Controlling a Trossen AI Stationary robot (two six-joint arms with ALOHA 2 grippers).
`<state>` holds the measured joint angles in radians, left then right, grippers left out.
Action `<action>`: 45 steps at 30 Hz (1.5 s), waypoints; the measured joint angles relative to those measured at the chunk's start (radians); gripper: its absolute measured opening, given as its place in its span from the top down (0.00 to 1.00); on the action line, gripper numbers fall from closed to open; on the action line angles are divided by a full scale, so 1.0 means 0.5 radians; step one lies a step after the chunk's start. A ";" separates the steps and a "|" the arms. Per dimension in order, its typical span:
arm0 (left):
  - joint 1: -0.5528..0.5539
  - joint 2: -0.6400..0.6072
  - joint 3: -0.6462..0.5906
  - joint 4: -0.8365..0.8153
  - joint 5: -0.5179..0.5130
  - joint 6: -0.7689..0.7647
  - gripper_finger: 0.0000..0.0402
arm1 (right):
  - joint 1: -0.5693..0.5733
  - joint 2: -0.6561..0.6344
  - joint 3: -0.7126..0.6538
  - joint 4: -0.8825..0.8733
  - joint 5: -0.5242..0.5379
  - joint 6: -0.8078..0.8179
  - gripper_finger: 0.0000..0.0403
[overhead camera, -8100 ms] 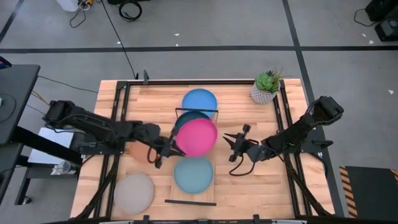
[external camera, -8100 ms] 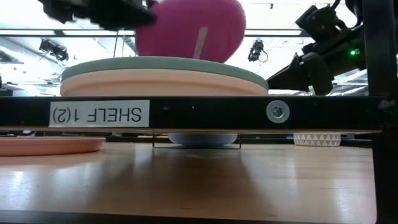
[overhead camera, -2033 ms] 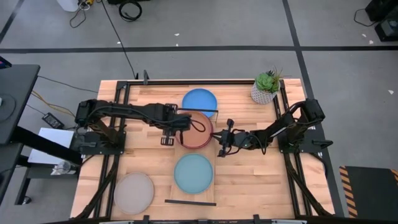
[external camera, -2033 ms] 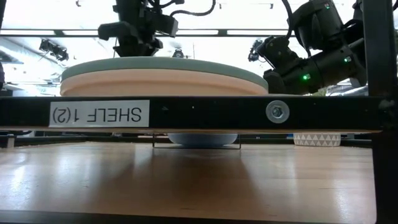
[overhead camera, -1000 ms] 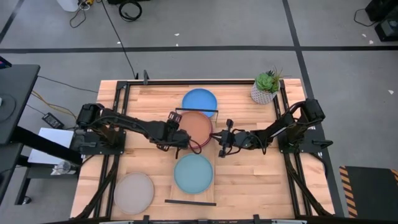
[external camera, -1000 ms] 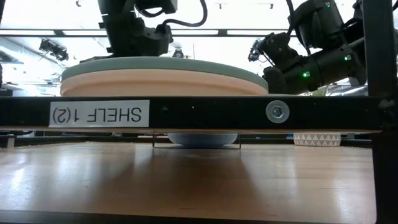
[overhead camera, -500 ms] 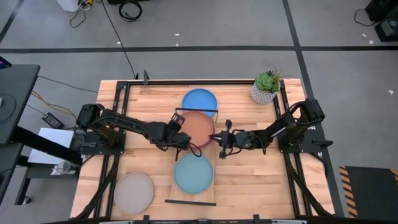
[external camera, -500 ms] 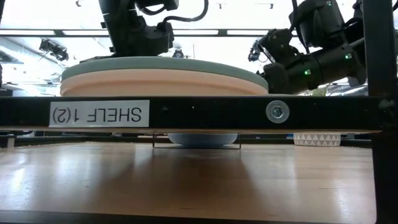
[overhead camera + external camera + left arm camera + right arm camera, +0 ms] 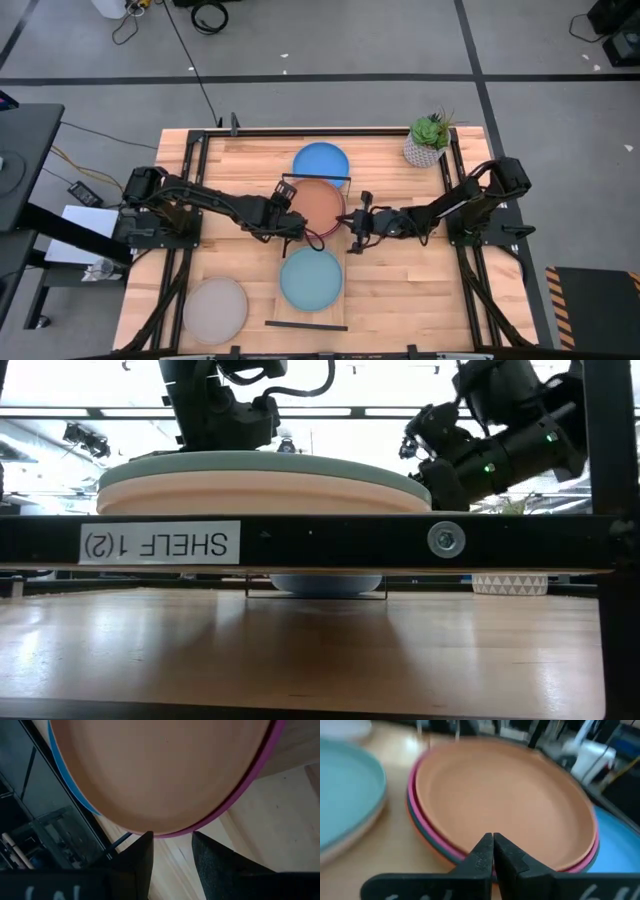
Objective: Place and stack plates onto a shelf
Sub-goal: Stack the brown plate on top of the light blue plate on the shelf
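Just below the middle of the high view, a stack of round matte plates sits on the far half of the long pale-wood shelf (image 9: 337,262). A terracotta-orange plate (image 9: 318,203) lies on top, with a pink plate (image 9: 413,795) rim and a dark teal plate (image 9: 436,851) edge showing beneath it in the right wrist view. A second stack, topped by a light blue plate (image 9: 311,278), fills the shelf's near half, lower in the frame.

The stack lies directly between the two arms. The left gripper (image 9: 288,222) is at its lower-left rim; in the left wrist view its fingers (image 9: 141,857) stand a little apart, holding nothing, with the pink rim just beyond their tips. The right gripper (image 9: 357,225) is at the stack's right edge, its fingers (image 9: 482,851) pressed together and empty, tips pointing at the orange rim. Both are about equally near, so neither has an advantage on this stack.

Two plates are still off the shelf: a round blue plate (image 9: 321,160) on the slatted wooden bench (image 9: 400,290) just above the stack, and a round grey-tan plate (image 9: 215,307) at the lower left of the frame. The grey-tan one lies on the left arm's side, well apart from the right arm, so it looks like the left arm's pick. The blue one sits between both.
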<state>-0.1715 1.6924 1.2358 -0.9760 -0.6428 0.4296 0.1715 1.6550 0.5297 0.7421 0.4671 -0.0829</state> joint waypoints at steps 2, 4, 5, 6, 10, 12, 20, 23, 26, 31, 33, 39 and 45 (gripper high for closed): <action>0.000 0.000 0.000 0.003 0.000 0.000 0.65 | -0.021 -0.049 0.105 -0.348 -0.001 0.072 0.97; 0.001 0.000 0.000 0.007 0.000 0.002 0.65 | -0.054 -0.070 0.225 -0.646 -0.014 0.115 0.98; 0.003 0.000 0.000 0.009 0.000 0.003 0.65 | -0.071 -0.071 0.283 -0.755 -0.030 0.118 0.98; 0.008 0.000 0.000 0.014 0.002 0.002 0.65 | -0.085 -0.070 0.336 -0.849 -0.048 0.114 0.98; 0.024 0.000 0.000 0.027 0.034 -0.026 0.65 | -0.144 -0.065 0.526 -1.112 -0.198 0.060 0.97; 0.025 0.000 0.000 0.032 0.044 -0.052 0.65 | -0.190 -0.050 0.591 -1.191 -0.280 0.055 0.97; 0.025 0.000 0.000 0.068 0.057 -0.035 0.65 | -0.384 0.026 0.601 -1.176 -0.563 0.054 0.97; 0.026 0.000 0.001 0.088 0.070 -0.029 0.65 | -0.413 0.056 0.601 -1.106 -0.627 0.015 0.97; 0.027 0.000 0.001 0.111 0.073 -0.028 0.65 | -0.414 0.110 0.600 -0.963 -0.706 -0.050 0.97; 0.025 0.000 0.002 0.118 0.052 -0.015 0.65 | -0.414 0.218 0.599 -0.715 -0.722 -0.102 0.97; 0.011 0.000 0.002 0.116 -0.013 0.017 0.65 | -0.423 0.243 0.599 -0.659 -0.723 -0.103 0.97; 0.005 -0.026 0.002 0.063 -0.006 0.036 0.65 | -0.427 0.149 0.597 -0.803 -0.688 -0.119 0.97; 0.149 -0.088 0.002 0.079 0.146 0.022 0.65 | -0.475 -0.048 0.664 -1.209 -0.678 -0.119 0.97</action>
<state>-0.0969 1.6483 1.2368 -0.9365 -0.5695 0.4405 -0.0662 1.6310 0.8618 0.1374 0.1279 -0.1423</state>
